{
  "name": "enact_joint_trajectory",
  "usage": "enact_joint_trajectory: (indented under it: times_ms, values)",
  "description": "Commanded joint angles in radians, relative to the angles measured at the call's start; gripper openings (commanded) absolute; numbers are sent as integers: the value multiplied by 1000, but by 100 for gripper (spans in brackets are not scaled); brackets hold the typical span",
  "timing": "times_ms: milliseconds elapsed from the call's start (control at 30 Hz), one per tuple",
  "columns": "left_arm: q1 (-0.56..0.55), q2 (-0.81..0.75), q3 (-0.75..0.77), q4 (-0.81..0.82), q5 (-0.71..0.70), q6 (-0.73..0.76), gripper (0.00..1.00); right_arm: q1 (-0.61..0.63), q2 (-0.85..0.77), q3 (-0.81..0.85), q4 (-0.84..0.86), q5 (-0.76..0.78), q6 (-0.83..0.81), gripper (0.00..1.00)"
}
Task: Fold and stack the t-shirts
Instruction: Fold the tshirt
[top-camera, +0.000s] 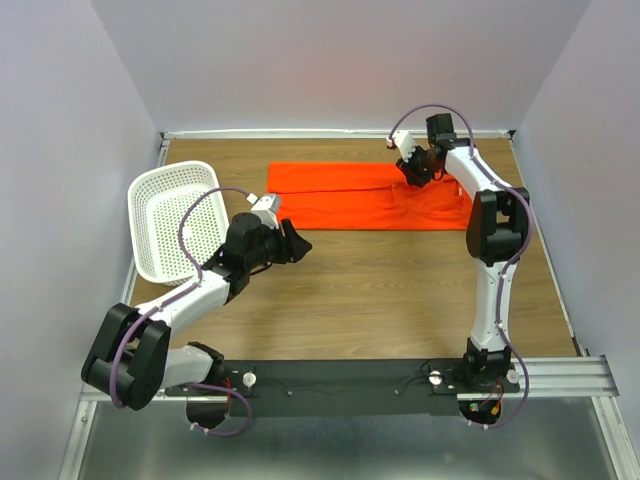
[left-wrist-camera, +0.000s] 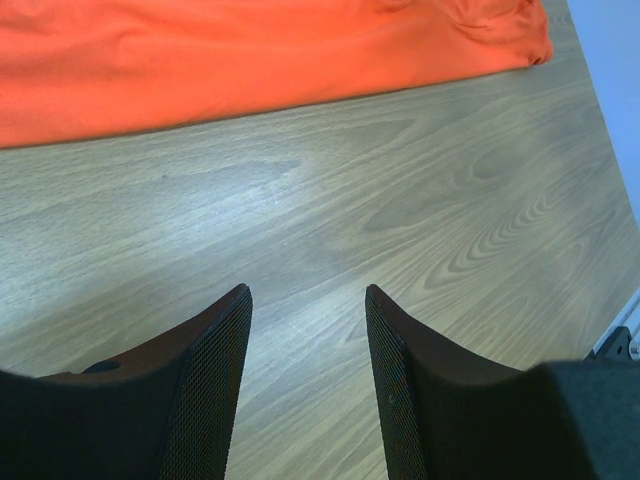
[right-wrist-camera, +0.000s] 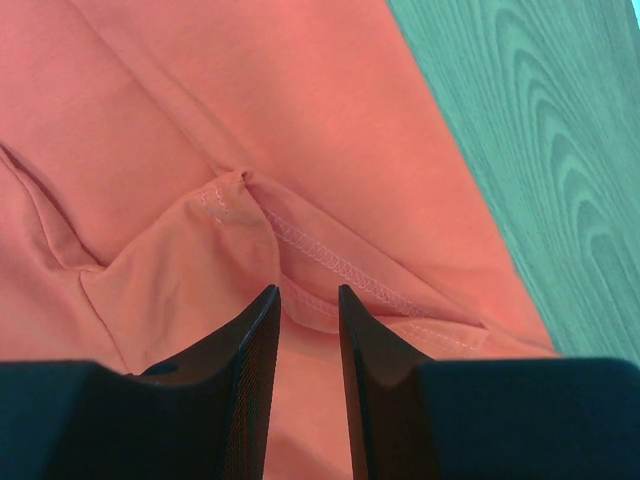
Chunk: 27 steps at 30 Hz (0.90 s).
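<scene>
T-shirt: flat, partly folded, far side of desk. Light, limp, drapes, so best pinched at sleeve hem or corner. Right pincer: narrowly apart over hem, nothing clamped. Left pincer: apart, empty.

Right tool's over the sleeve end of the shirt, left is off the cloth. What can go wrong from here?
The right tool sits narrowly parted over the layered sleeve hem; it may pinch only the top layer, so the t-shirt unfolds when lifted.
The left tool is open over bare table, short of the cloth; a one-sided pull would likely skew the fold.
The basket stands close beside the left arm; a swing could knock it.
</scene>
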Motion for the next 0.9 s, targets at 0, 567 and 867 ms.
enact_joint_trajectory:
  times_ms: [0, 567, 867]
  values:
    - [-2, -9, -15, 29, 27, -2, 57, 9, 43, 8, -37, 6, 1, 37]
    - [-2, -10, -21, 34, 30, -2, 57, 9, 48, 42, -40, 9, -9, 2]
    - [-2, -12, -20, 31, 32, -4, 57, 14, 89, 114, -40, 9, 4, 1]
